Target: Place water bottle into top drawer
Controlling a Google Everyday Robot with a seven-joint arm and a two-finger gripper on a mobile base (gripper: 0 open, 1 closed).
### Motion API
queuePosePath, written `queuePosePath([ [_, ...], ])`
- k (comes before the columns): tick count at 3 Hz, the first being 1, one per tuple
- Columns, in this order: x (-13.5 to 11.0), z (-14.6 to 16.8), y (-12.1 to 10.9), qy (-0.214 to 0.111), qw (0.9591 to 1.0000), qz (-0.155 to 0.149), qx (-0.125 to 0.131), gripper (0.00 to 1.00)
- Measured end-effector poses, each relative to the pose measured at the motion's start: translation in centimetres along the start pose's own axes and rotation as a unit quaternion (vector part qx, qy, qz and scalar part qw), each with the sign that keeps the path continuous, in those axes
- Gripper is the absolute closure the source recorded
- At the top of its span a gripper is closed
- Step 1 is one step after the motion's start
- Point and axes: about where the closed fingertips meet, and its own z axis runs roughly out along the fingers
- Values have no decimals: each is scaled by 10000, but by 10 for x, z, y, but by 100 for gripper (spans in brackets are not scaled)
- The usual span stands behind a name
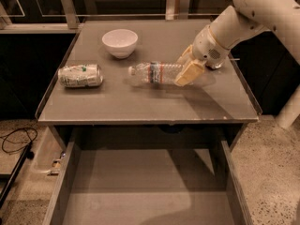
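Observation:
The water bottle (154,73) is on its side just over the middle of the grey tabletop (140,102), white cap pointing left. My gripper (180,71) comes in from the right and is closed around the bottle's base end, with one tan finger (188,72) in front of it and the other behind. The bottle is lifted just off the table. The top drawer (140,196) stands pulled open below the table's front edge, and its flat grey bottom is bare.
A crushed silver-green can (79,75) lies at the left of the tabletop. A white bowl (120,42) stands behind the bottle at the back. The white arm (243,18) spans the table's right rear corner. A black cable (14,146) lies on the floor at left.

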Motion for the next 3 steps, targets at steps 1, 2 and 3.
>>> queuePosePath([
  [1, -15, -24, 13, -15, 9998, -181, 58, 100],
  [2, -13, -54, 34, 129, 9992, -270, 248, 100],
  [3, -2, -87, 71, 310, 9980, -285, 462, 100],
])
